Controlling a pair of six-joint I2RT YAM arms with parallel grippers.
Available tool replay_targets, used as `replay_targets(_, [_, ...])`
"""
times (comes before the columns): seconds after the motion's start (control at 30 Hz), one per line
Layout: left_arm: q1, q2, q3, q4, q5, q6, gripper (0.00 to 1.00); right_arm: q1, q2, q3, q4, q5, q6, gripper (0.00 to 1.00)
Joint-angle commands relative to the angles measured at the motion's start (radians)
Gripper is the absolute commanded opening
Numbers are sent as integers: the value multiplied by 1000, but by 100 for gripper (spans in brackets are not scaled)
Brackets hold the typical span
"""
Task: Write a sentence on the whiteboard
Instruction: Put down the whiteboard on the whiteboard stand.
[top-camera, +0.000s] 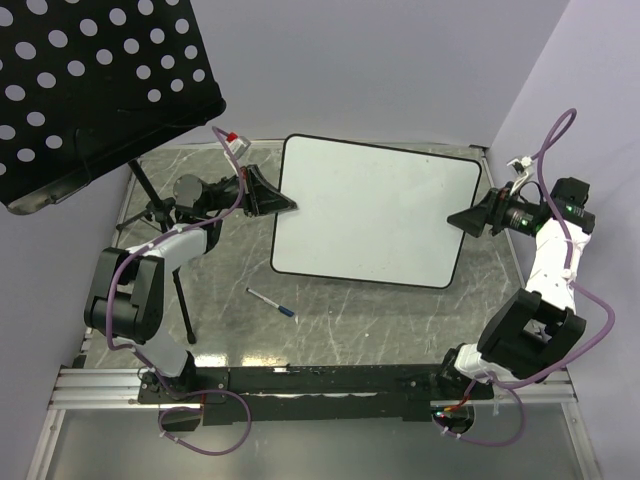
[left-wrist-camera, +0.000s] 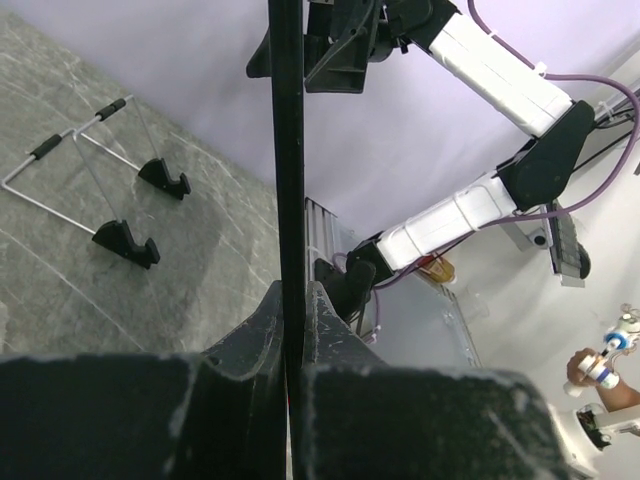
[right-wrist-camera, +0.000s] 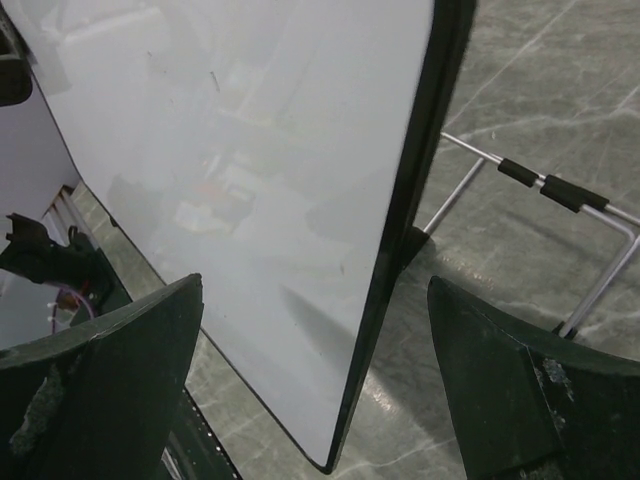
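Observation:
The whiteboard (top-camera: 375, 210) is blank, with no sentence showing on it. It stands raised over the grey marble table. My left gripper (top-camera: 285, 205) is shut on its left edge. In the left wrist view the board's thin dark edge (left-wrist-camera: 287, 150) runs straight up from between my closed left gripper (left-wrist-camera: 292, 290). My right gripper (top-camera: 458, 220) is open at the board's right edge. In the right wrist view the white face (right-wrist-camera: 250, 180) and its dark edge lie between the spread jaws of that gripper (right-wrist-camera: 315, 285), which do not touch it.
A blue-capped marker (top-camera: 272, 303) lies on the table in front of the board. A black perforated music stand (top-camera: 90, 80) on a tripod overhangs the back left. A wire easel (right-wrist-camera: 560, 200) lies on the table behind the board, and also shows in the left wrist view (left-wrist-camera: 90, 170).

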Motion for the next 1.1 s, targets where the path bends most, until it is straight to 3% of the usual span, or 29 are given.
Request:
replay_targets(0.0, [2, -64, 73, 73, -114, 114, 1, -9, -72, -18, 165, 101, 84, 100])
replay_targets(0.07, [2, -67, 89, 10, -140, 170, 1, -18, -104, -31, 257, 208, 164, 100])
replay_targets(0.2, [2, -21, 125, 28, -158, 163, 1, -87, -108, 16, 258, 236, 196, 100])
replay_targets(0.5, [-10, 123, 236, 143, -206, 86, 1, -133, -120, 15, 155, 143, 112, 100])
replay_targets(0.73, [-68, 262, 386, 107, -305, 137, 1, -131, -193, -54, 89, 95, 54, 100])
replay_targets(1.07, [-136, 482, 589, 111, -316, 101, 1, -131, -244, -71, 57, 57, 47, 100])
